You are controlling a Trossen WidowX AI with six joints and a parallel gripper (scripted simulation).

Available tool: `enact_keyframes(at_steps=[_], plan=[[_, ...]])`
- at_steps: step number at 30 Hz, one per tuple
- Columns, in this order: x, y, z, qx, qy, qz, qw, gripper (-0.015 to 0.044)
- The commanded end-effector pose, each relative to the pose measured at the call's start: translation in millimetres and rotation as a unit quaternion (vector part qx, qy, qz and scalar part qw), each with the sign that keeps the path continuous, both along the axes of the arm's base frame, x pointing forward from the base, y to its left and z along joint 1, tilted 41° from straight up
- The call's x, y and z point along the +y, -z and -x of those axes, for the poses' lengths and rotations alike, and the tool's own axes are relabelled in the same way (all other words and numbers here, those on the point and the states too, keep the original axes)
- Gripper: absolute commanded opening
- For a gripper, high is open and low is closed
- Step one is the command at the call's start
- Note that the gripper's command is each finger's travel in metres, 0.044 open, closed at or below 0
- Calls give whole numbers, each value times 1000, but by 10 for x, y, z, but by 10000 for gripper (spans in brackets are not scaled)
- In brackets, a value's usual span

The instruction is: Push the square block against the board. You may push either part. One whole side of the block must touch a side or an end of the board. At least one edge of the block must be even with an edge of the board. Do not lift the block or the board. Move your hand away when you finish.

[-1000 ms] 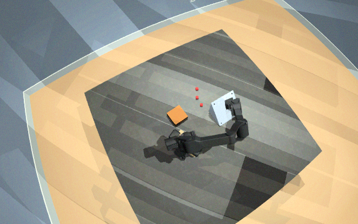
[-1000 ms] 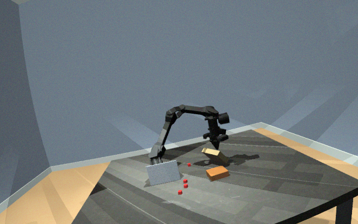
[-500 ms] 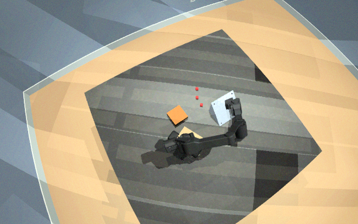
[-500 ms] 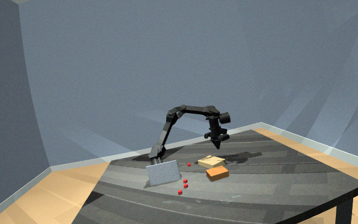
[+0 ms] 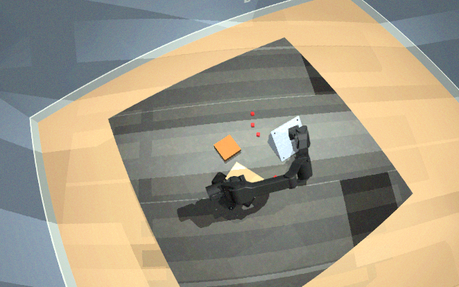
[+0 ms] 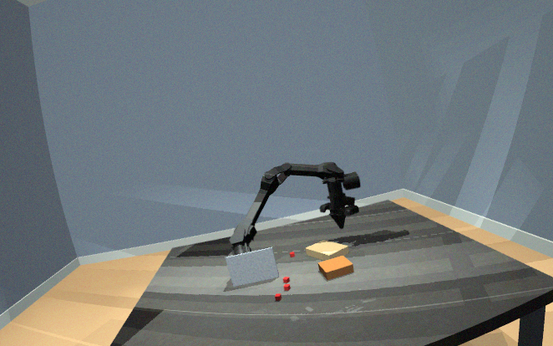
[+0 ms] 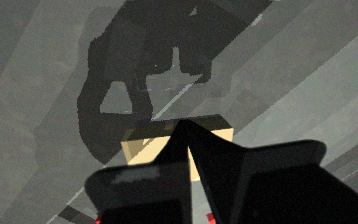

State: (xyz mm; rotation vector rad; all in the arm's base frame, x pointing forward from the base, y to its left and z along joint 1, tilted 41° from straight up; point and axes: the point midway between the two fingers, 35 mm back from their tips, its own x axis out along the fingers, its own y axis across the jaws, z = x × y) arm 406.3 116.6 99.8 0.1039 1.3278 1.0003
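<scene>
Black and pressed together, your gripper (image 5: 236, 178) (image 6: 341, 226) (image 7: 184, 124) hangs above the tan board (image 5: 237, 166) (image 6: 327, 248) (image 7: 152, 151); the orange block (image 5: 227, 147) (image 6: 336, 267) lies apart from that board, on its side away from the arm's base, so push it boardward.

Narrow gap between orange block (image 5: 227, 147) (image 6: 336, 267) and tan piece (image 5: 244, 172) (image 6: 327, 249) (image 7: 152, 151), three red cubes between orange block and pale plate (image 5: 283, 142) (image 6: 251, 267), wider lane there, arm (image 5: 272, 184) (image 6: 257, 206) spanning above counter (image 5: 195, 246) (image 6: 398, 301) (image 7: 280, 85)

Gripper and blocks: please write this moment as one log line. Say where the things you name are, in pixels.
gripper (image 5: 231, 203) (image 6: 341, 226) (image 7: 184, 124): shut, above table | orange block (image 5: 227, 147) (image 6: 336, 267): apart from pale block (image 5: 242, 171) (image 6: 327, 249) (image 7: 155, 151)
</scene>
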Motion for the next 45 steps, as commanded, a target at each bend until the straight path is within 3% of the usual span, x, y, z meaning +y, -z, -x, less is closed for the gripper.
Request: enact_keyframes(at_steps=[1,5,11,45], plan=[[43,-30,-61,0,1,-1,1000,0],[18,-33,-54,0,0,0,1000,0],[-297,-387,-92,0,1,0,1000,0],[-297,-387,-92,0,1,0,1000,0]])
